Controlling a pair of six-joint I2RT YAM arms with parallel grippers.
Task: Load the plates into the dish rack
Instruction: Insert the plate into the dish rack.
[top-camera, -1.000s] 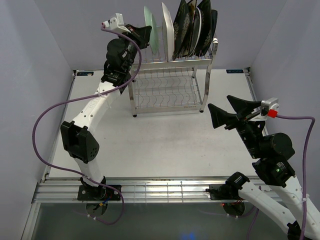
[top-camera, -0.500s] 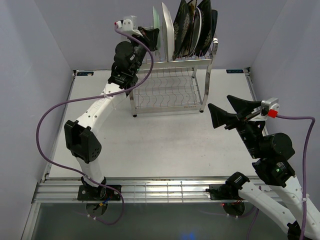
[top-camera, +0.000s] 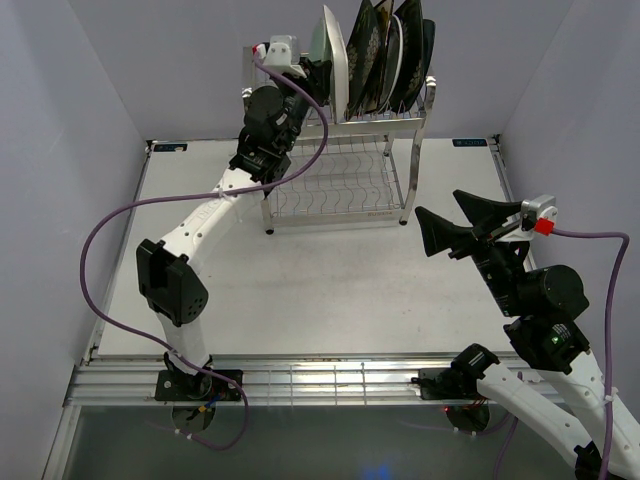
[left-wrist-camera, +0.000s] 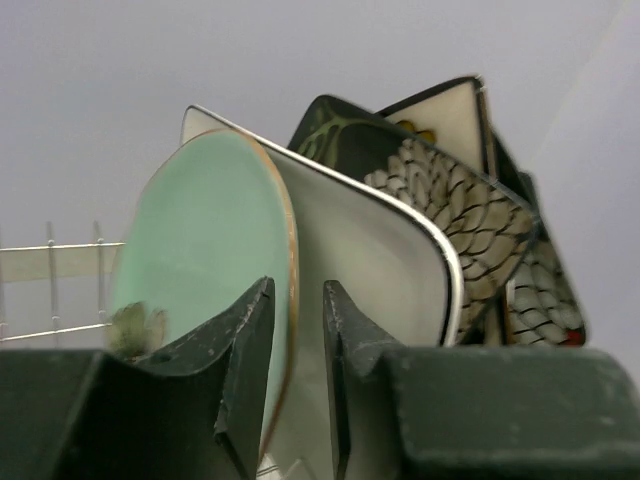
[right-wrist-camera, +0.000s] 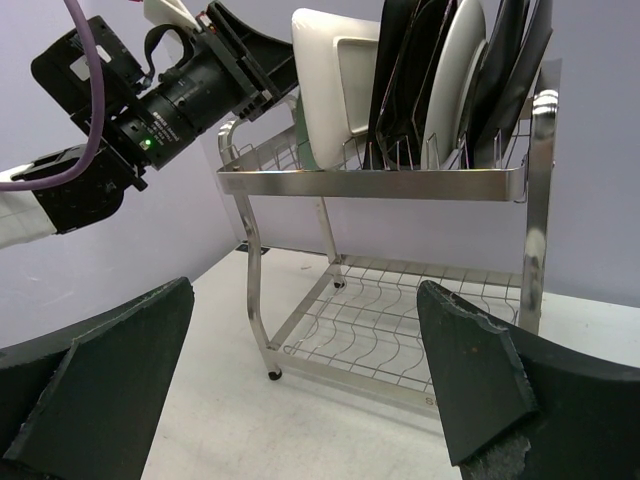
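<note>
The dish rack (top-camera: 340, 190) stands at the back of the table, with plates upright in its top tier. My left gripper (top-camera: 314, 66) is up at the top tier's left end, opening around the rim of the pale green round plate (left-wrist-camera: 200, 250). Its jaws (left-wrist-camera: 298, 284) straddle the rim. The green plate stands upright, close against the white rectangular plate (left-wrist-camera: 370, 260). Behind those are dark floral plates (left-wrist-camera: 450, 210) and a cream one (left-wrist-camera: 445, 115). My right gripper (top-camera: 437, 202) is open and empty over the table, right of the rack; it also shows in the right wrist view (right-wrist-camera: 305, 290).
The rack's lower wire shelf (right-wrist-camera: 400, 320) holds nothing. Purple walls close in the back and both sides. The left arm's purple cable (top-camera: 110, 250) loops out over the left of the table.
My left gripper has carried the green plate rightward along the top tier, up against the white rectangular plate. The right arm has not moved.
</note>
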